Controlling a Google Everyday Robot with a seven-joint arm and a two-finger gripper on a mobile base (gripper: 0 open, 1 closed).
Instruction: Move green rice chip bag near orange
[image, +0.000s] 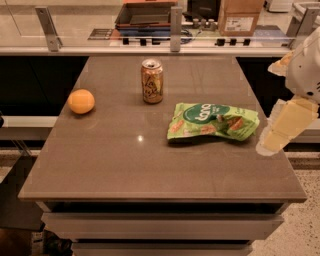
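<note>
The green rice chip bag (212, 121) lies flat on the brown table (150, 165), right of centre, its dark-green logo facing up. The orange (81, 101) sits near the table's left edge, far from the bag. My gripper (280, 129) hangs at the right edge of the view, just beyond the table's right side and a little to the right of the bag, not touching it. It holds nothing that I can see.
A gold-brown drink can (152, 81) stands upright between the orange and the bag, toward the back. Behind the table runs a counter with a glass rail (175, 30), a tray and a cardboard box (241, 15).
</note>
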